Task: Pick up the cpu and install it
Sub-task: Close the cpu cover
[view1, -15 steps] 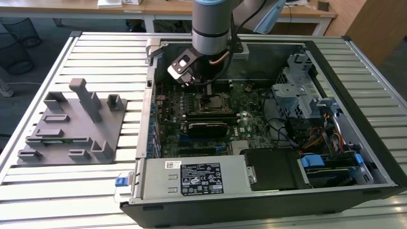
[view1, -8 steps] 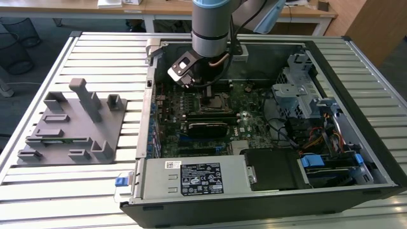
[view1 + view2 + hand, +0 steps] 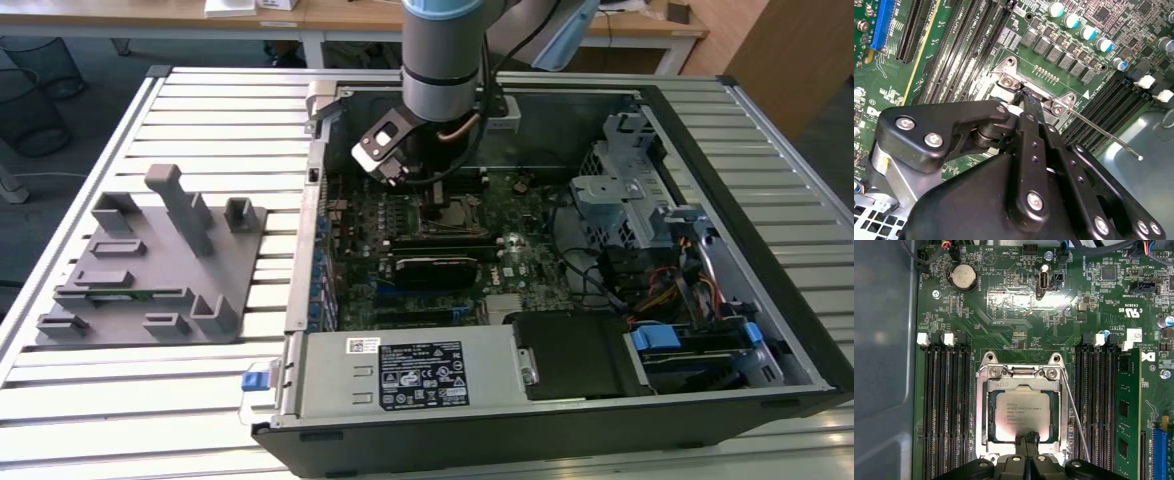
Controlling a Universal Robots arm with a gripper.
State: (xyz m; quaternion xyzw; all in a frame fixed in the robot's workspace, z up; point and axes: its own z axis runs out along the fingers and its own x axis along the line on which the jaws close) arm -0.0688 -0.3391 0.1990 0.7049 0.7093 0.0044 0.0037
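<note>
Black metal gripper (image 3: 1030, 437), fingers clenched empty, touches the silvery square cpu (image 3: 1021, 410), seemingly seated in its steel-framed socket (image 3: 985, 405) at the open case's (image 3: 561, 432) ten o'clock; wire lever (image 3: 1074, 412) unlatched.

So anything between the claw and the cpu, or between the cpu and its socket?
Nothing visible. The pale silvery square cpu already lies inside the silvery metal socket frame, and the black claw sits right at its edge.

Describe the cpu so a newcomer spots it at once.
In the open computer case, look at the green motherboard. Between two banks of black memory slots sits a metal frame; the cpu is the flat silvery square inside it.
</note>
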